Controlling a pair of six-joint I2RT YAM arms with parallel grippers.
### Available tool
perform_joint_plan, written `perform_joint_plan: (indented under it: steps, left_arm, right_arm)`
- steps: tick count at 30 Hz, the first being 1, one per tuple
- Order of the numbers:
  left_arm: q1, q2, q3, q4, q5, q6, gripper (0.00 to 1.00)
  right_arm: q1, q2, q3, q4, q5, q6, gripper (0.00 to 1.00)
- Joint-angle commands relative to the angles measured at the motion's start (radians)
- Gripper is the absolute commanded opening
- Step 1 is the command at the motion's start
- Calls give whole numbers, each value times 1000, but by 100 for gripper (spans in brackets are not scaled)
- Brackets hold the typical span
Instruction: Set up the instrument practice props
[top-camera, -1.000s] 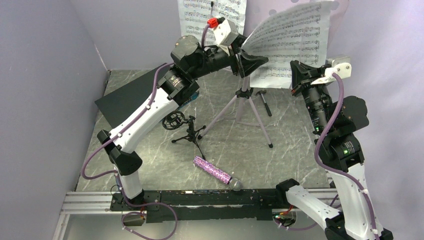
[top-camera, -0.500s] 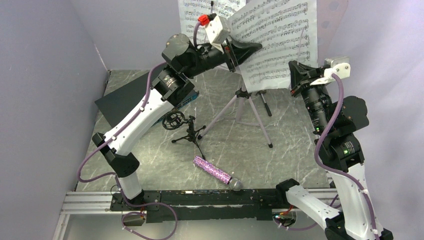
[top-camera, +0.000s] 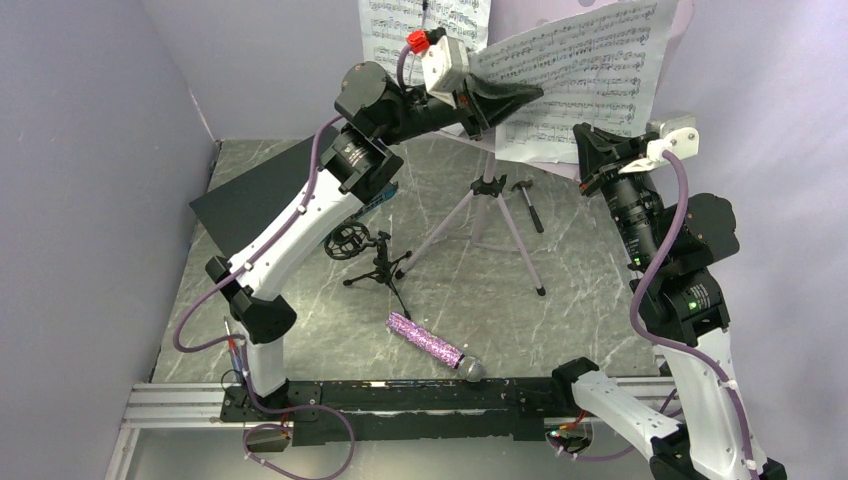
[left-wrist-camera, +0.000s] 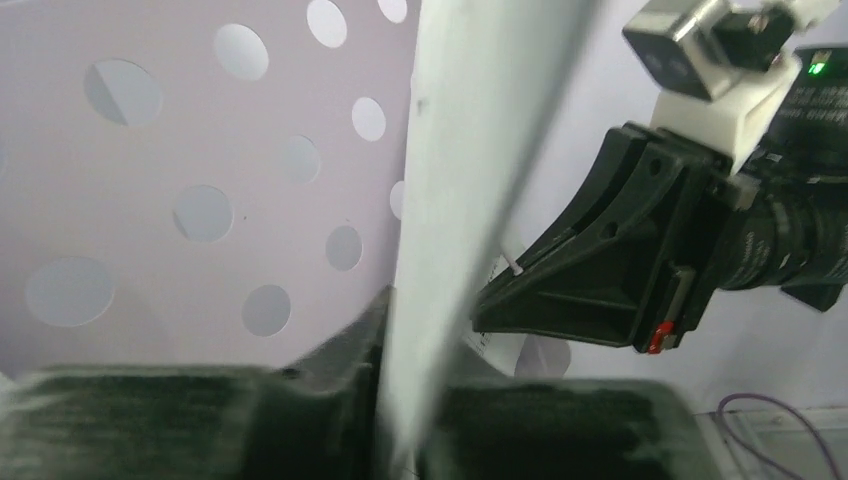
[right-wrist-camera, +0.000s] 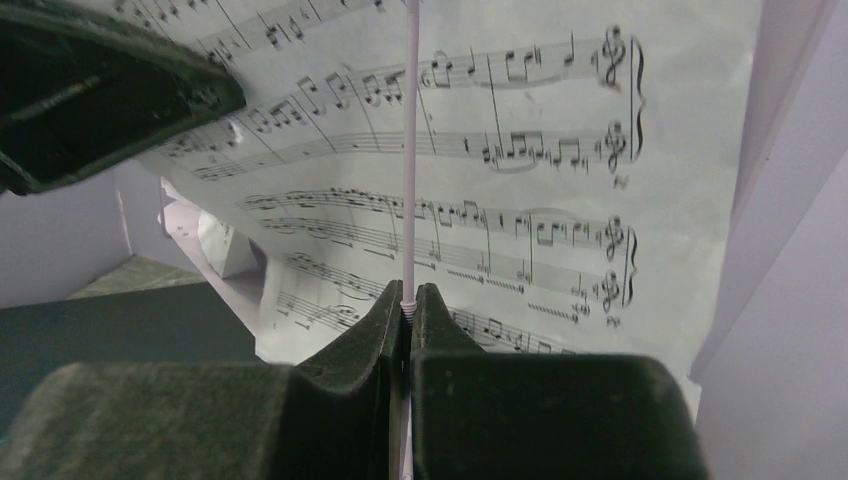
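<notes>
The job is about half done, I think. The stand (top-camera: 488, 188) is up on its three legs at the back of the bench (top-camera: 580, 290). One page (top-camera: 395, 35) sits up on its left side.

The second page (top-camera: 590, 70) is not in place yet. It hangs in the air in front of the stand's right side, bent and tipped. The left end effector (left-wrist-camera: 398, 350) is squeezed together on that page's left edge, and the paper runs up between its fingers. The right end effector (right-wrist-camera: 408, 300) is squeezed together too, on a thin pale edge low down on the right. I cannot tell if that edge is the page or the stand's rim.

The mic (top-camera: 428, 343) lies flat on the bench near the front, and nothing is touching it. The little mic stand (top-camera: 372, 255) is on its feet to the left, apart from the mic, and its ring is empty.

So what is left, as I see it: lay the second page flat on the stand, then put the mic into the ring
</notes>
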Motion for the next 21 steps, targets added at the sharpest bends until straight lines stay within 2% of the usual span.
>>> perform_joint_plan:
  steps: [1, 3, 5, 7, 10, 12, 16, 21]
  left_arm:
    - [-2, 16, 45, 39, 40, -1, 25]
    - [-1, 5, 24, 49, 31, 5, 47]
    - [-2, -13, -16, 64, 18, 8, 64]
    - [-2, -33, -47, 80, 8, 11, 75]
    - [-2, -56, -75, 83, -8, 13, 86]
    - [-2, -70, -97, 77, -29, 19, 90]
    - [-1, -108, -146, 65, -84, 40, 92]
    - [-2, -163, -208, 68, -112, 52, 89]
  right_arm:
    - [2, -1, 19, 43, -43, -11, 0]
    - [3, 0, 19, 43, -43, -11, 0]
    - [2, 1, 20, 44, -43, -10, 0]
    - [2, 3, 21, 43, -43, -11, 0]
    - [2, 5, 22, 43, -40, -11, 0]
    - [2, 5, 24, 38, -38, -11, 0]
    - [2, 5, 24, 40, -36, -10, 0]
    - [2, 6, 28, 39, -41, -8, 0]
